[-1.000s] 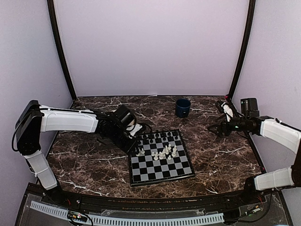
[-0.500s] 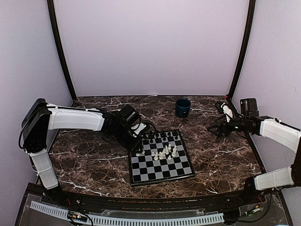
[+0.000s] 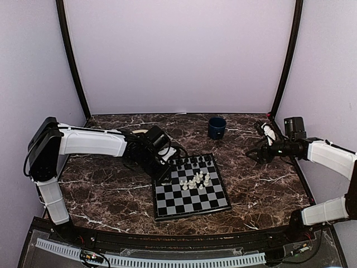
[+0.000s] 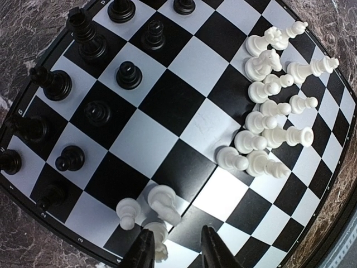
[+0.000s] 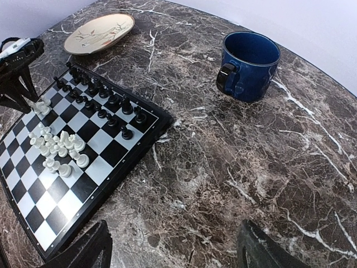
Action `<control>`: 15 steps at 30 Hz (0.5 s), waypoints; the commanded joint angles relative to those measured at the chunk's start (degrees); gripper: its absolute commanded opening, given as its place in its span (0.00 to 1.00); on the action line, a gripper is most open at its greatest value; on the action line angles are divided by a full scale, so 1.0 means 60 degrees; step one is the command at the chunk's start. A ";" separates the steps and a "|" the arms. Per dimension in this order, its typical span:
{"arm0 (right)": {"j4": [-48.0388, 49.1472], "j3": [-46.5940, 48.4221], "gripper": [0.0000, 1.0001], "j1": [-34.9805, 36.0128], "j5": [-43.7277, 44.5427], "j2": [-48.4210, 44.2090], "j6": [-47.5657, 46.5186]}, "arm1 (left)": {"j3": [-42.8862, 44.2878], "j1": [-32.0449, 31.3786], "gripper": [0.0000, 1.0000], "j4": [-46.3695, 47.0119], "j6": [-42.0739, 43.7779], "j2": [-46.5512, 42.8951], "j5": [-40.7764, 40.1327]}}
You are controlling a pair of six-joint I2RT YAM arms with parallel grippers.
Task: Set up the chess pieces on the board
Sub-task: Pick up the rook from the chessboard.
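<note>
The board (image 3: 193,213) lies at mid-table. Black chess pieces (image 3: 189,163) line its far rows, and a loose cluster of white pieces (image 3: 195,180) stands near its middle. My left gripper (image 3: 162,173) hangs over the board's left edge. In the left wrist view the gripper (image 4: 178,252) is open just above the board (image 4: 184,56). A white piece (image 4: 156,243) stands between the fingers, against the left one and apart from the right. Two other white pieces (image 4: 162,204) stand just ahead. My right gripper (image 3: 252,153) is open and empty over bare marble, right of the board (image 5: 114,152).
A blue cup (image 3: 217,127) stands behind the board; in the right wrist view the cup (image 5: 249,66) is ahead on the right. A beige plate (image 5: 99,32) lies at the far left, mostly hidden behind my left arm in the top view. Walls enclose the table.
The left gripper's jaws have parted a little around the white piece at the board's left edge, and the wrist has shifted slightly. The right arm has not moved.
</note>
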 commanded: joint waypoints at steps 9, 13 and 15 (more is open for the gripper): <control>0.0066 0.0046 0.77 -0.0048 -0.0198 0.0105 -0.0079 | -0.0257 -0.0064 0.35 -0.0673 -0.0149 -0.0558 -0.1147; 0.0065 0.0051 0.77 -0.0037 -0.0196 0.0124 -0.0080 | -0.0345 -0.0080 0.43 -0.0497 -0.0169 -0.0631 -0.1063; 0.0064 0.0049 0.76 -0.0037 -0.0203 0.0125 -0.0087 | -0.0375 -0.0080 0.43 -0.0379 -0.0182 -0.0711 -0.1058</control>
